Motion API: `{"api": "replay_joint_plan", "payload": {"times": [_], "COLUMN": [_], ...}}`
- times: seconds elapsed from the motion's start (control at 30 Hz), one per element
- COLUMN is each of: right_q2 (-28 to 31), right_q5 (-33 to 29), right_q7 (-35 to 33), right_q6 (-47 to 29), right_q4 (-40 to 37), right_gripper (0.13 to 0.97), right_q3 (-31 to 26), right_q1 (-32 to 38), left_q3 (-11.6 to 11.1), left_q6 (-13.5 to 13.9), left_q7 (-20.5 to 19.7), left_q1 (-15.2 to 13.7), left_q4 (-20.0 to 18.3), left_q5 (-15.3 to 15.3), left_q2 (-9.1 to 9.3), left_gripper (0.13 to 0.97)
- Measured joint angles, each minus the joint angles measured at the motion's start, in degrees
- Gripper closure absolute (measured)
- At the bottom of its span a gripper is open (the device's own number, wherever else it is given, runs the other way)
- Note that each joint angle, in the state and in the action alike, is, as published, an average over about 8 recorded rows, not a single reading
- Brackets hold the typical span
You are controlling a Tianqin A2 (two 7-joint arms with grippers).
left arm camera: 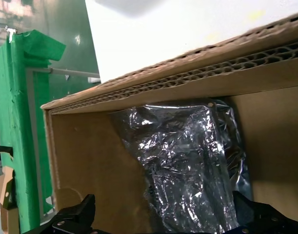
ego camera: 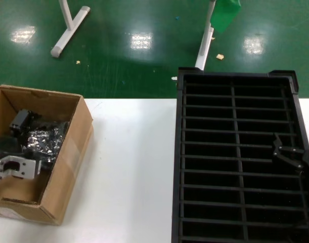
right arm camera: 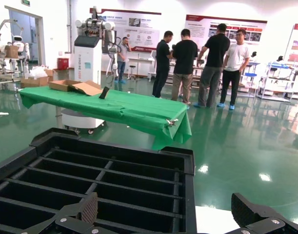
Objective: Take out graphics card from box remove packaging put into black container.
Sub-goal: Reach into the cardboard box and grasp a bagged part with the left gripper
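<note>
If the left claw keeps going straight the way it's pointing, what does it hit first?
Most likely the crinkly antistatic bag lying in the box: it sits straight ahead between the left claw's open fingers, though the remaining gap is hard to judge.

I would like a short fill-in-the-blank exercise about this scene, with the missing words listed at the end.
1. The left gripper is down inside the ____.
2. The silver bag lies in the box, between the open left ____.
3. The right gripper hovers over the black ____.
4. All the slots of the tray are ____.

Missing words: box; fingers; tray; empty
</note>
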Motion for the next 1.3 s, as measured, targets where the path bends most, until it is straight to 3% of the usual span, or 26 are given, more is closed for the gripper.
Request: {"api": "replay_joint_plan", "payload": {"times": [0.5, 1.03, 1.3], "right_q2": [0.00, 0.00, 0.00], "right_q5": [0.00, 0.00, 0.00], "right_q7": [0.00, 0.00, 0.00], "right_q6": [0.00, 0.00, 0.00], "right_q4": [0.00, 0.00, 0.00], "right_gripper": [0.129, 0.129, 0.129], "right_q3": [0.00, 0.00, 0.00], "right_q1": [0.00, 0.00, 0.00], "left_q3": [-0.71, -2.94, -3.28], "left_q6": [-2.75, -3.53, -4.86], "left_q7": [-1.01, -2.21, -1.19], "left_q1": [1.63, 2.59, 2.69], "left_q4": [0.68, -0.84, 0.03], "left_q5": [3.80, 9.03, 9.66], "left_q2": [2.75, 3.15, 3.97], "left_gripper": [0.132, 0.132, 0.137]}}
